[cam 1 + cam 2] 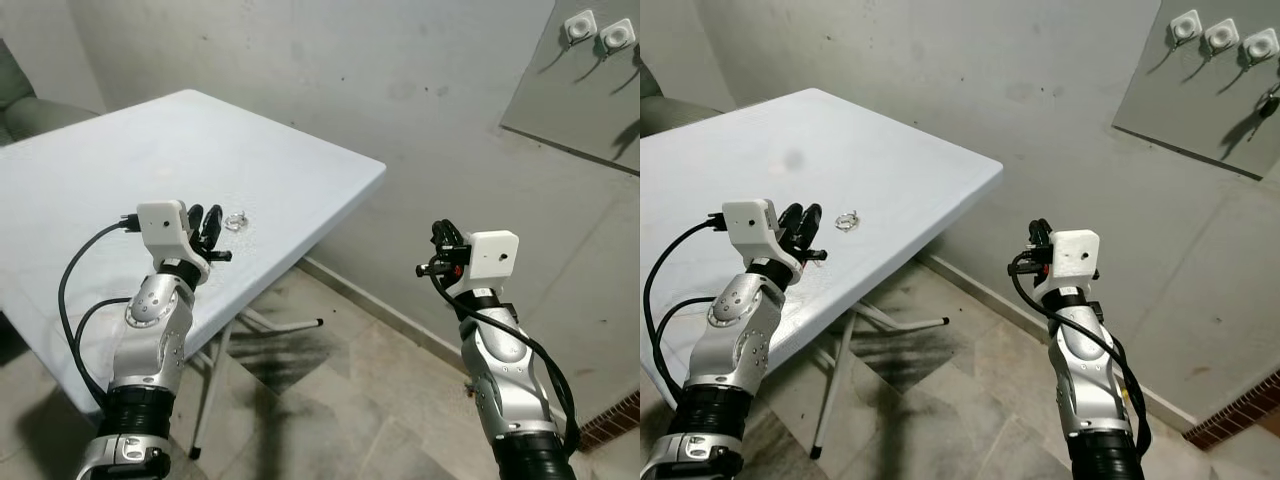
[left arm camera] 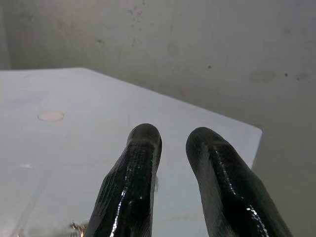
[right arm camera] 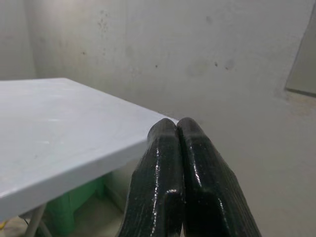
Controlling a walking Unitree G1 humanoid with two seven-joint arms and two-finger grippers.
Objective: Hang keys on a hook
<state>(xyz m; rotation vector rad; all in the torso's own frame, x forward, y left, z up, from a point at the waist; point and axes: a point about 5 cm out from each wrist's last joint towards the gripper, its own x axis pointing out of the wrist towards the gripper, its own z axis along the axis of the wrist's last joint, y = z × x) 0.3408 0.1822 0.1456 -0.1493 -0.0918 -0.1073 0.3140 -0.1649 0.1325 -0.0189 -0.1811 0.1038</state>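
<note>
keys (image 1: 235, 220) just beyond left claw (image 1: 205, 226)

Keys (image 1: 236, 220): too small to count or tell apart; a small metallic cluster on the worktop (image 1: 120, 160).
Worktop: left side cut by the frame; near edge hidden behind the left arm.
Hooks (image 1: 1223, 36): board cut off at the right edge; dark item hanging there (image 1: 1268, 100) unidentifiable.
Green seat (image 1: 20, 100): mostly out of frame.
</note>
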